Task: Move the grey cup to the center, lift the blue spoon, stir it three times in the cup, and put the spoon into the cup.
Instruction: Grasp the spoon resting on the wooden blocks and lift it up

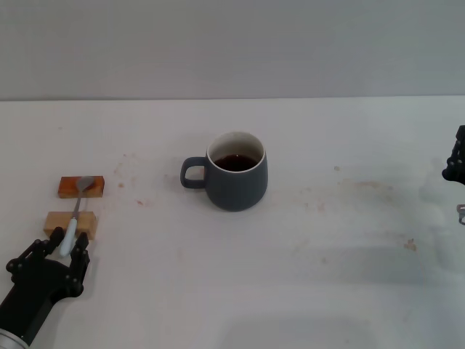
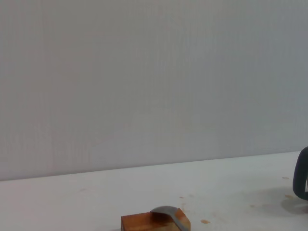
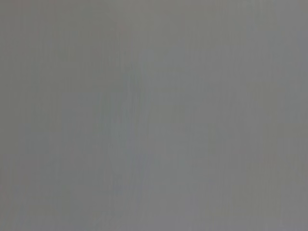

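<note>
The grey cup (image 1: pixel 235 180) stands upright near the middle of the table, handle toward my left, with dark liquid inside. Its edge shows in the left wrist view as the grey cup (image 2: pixel 302 179). The blue spoon (image 1: pixel 75 216) lies across two wooden blocks at the left, with its metal bowl on the far block; the spoon bowl (image 2: pixel 166 212) also shows in the left wrist view. My left gripper (image 1: pixel 64 251) is open at table level, its fingers on either side of the tip of the pale handle. My right gripper (image 1: pixel 456 158) is at the far right edge, mostly out of frame.
The reddish far block (image 1: pixel 81 187) and the pale near block (image 1: pixel 70 222) hold the spoon off the white table (image 1: pixel 327 276). A plain grey wall runs behind the table. The right wrist view shows only flat grey.
</note>
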You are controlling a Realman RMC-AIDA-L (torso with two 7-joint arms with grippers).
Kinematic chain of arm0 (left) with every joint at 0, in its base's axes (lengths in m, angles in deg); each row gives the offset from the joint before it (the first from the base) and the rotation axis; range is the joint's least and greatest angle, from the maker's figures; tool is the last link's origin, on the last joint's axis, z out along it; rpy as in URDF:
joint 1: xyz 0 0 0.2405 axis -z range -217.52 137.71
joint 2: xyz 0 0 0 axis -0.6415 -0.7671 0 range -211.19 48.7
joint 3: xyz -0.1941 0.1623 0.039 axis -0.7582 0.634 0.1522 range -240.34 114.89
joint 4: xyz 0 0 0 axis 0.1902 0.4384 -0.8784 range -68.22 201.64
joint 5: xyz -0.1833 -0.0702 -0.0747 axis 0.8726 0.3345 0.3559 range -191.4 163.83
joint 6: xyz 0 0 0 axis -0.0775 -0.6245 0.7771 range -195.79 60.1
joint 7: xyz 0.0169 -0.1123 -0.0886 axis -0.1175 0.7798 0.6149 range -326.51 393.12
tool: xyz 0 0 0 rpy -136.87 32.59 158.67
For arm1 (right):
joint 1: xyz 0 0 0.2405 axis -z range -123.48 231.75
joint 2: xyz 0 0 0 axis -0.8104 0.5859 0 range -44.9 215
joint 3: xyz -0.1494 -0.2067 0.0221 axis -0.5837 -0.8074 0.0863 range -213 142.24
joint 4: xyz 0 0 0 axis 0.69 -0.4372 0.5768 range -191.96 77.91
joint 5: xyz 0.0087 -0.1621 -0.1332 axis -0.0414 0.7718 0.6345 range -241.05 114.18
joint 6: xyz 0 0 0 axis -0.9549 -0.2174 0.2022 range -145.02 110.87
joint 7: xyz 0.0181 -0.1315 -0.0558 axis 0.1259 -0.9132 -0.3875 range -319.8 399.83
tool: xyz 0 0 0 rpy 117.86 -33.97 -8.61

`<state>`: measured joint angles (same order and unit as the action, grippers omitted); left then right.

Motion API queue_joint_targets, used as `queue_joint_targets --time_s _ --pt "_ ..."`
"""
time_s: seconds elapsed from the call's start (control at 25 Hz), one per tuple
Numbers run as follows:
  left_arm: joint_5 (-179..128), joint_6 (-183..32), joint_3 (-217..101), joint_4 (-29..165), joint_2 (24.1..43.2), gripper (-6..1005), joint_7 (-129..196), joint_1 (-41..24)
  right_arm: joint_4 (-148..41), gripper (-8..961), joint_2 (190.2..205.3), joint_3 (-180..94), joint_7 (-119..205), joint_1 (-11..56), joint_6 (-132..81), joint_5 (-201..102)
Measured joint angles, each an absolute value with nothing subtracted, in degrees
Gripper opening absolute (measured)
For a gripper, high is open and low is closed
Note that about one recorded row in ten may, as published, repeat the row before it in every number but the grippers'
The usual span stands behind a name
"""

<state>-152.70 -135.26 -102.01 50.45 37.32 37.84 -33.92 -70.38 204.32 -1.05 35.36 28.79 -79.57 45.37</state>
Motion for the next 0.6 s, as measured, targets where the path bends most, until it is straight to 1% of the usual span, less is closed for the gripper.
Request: queue_joint_targets --time_s 0.24,0.6 --pt "-152.60 -135.23 -102.01 50.45 37.32 374 37.94 -33.92 -70.38 -1 204.32 -1.02 35.35 28.93 -79.76 45.44" --pt "-152.71 -134.96 -102.01 50.45 37.32 318 38.15 -34.03 -70.38 -1 204.32 -1.10 35.35 29.04 -79.88 45.53"
